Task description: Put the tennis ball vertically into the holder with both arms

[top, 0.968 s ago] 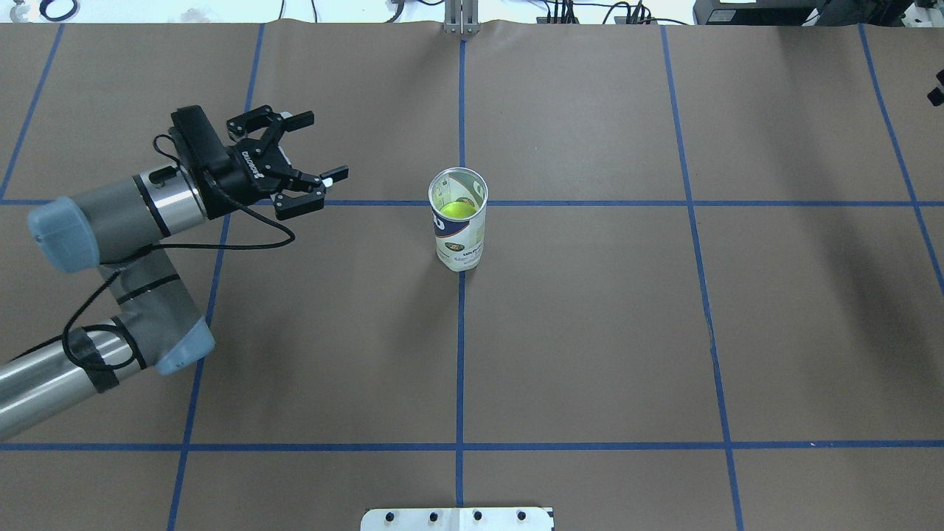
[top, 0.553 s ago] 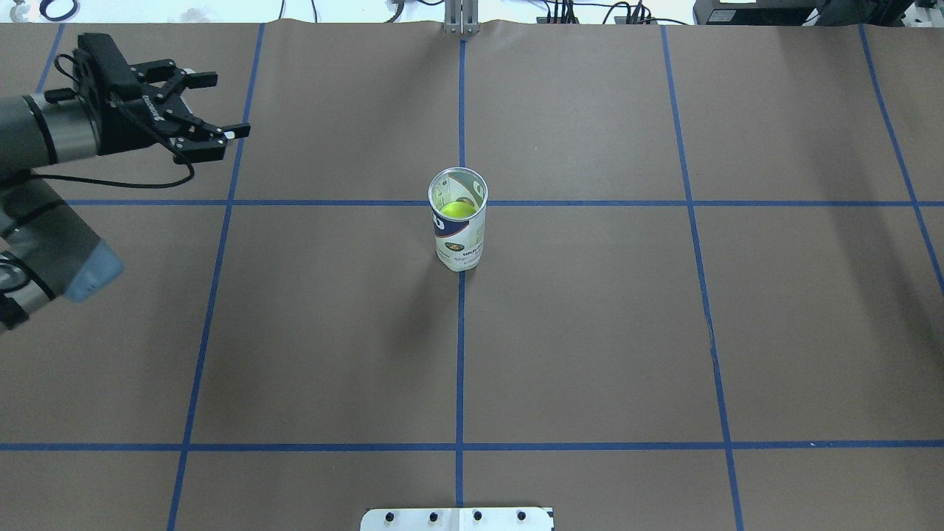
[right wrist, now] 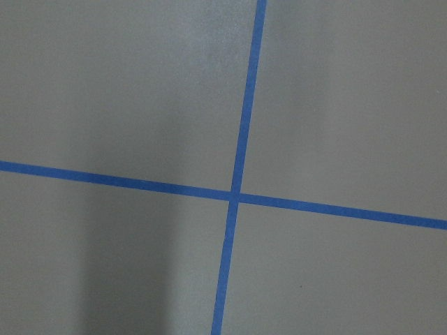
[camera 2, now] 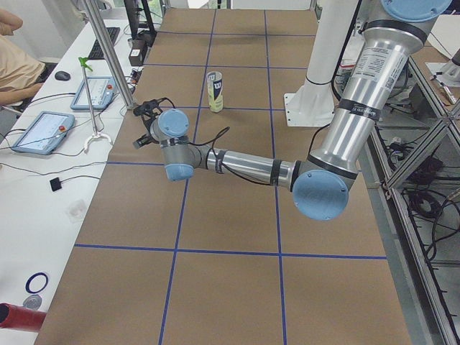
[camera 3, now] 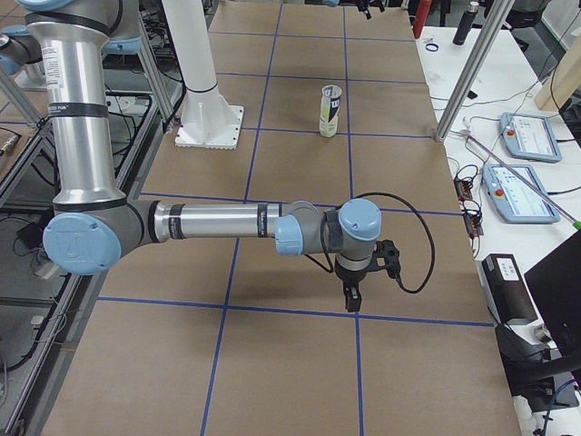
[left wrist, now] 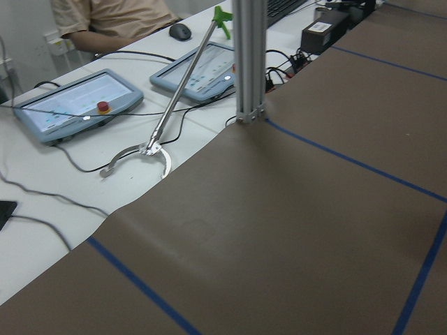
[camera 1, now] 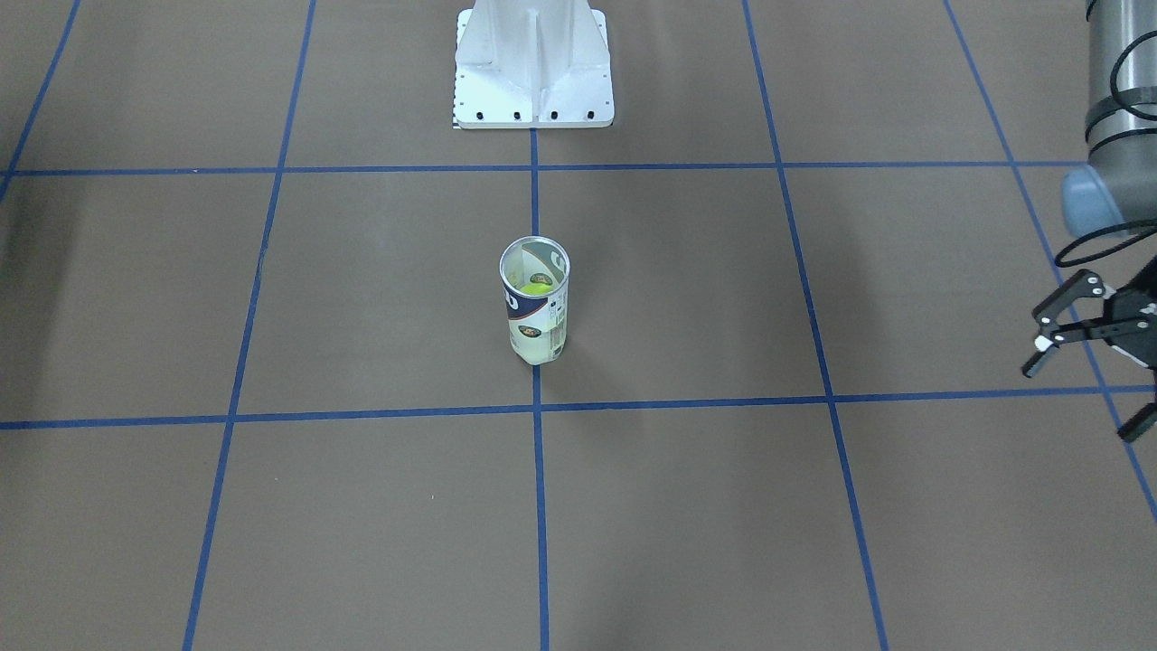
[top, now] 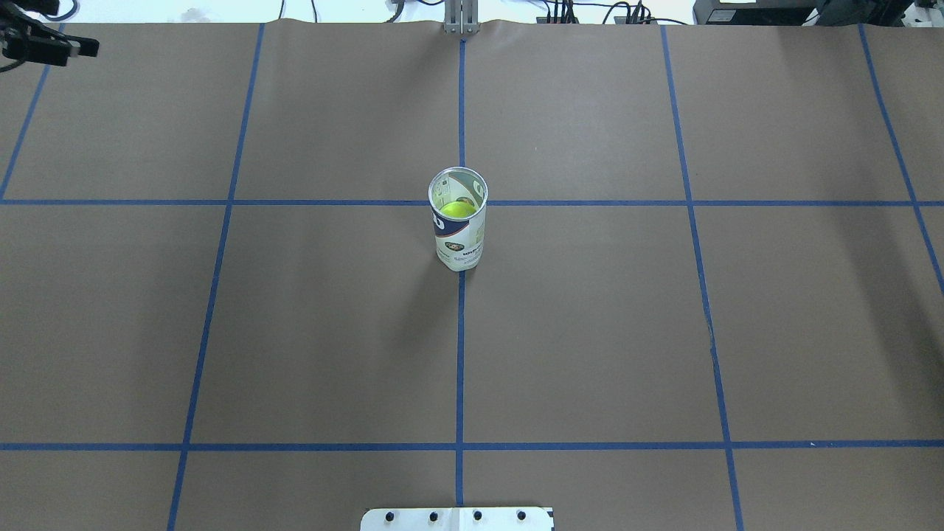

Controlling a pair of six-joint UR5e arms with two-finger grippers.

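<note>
1. Standing upright on the middle blue tape line point(top: 460, 354), near a crossing, the clear can point(top: 458, 228) has its open mouth facing up.
2. A yellow-green ball point(top: 458, 209) sits inside the can, below the rim.
3. The left claw point(camera 1: 1087, 387) hangs at the table's far left edge, fingers spread wide and gripping nothing, well apart from the can.
4. The right claw point(camera 3: 352, 292) shows only in the side view, pointing down over the brown table point(camera 3: 300, 363), well apart from the can. It is spread wide. Its wrist camera sees only a tape crossing.
5. A white base point(camera 1: 533, 63) stands on the same middle line on the robot's side of the can.
6. Beside the left claw's end of the table are a metal post point(left wrist: 250, 59), two tablets point(left wrist: 77, 105), a grabber stick point(left wrist: 181, 91) and a seated person point(left wrist: 112, 17).
</note>
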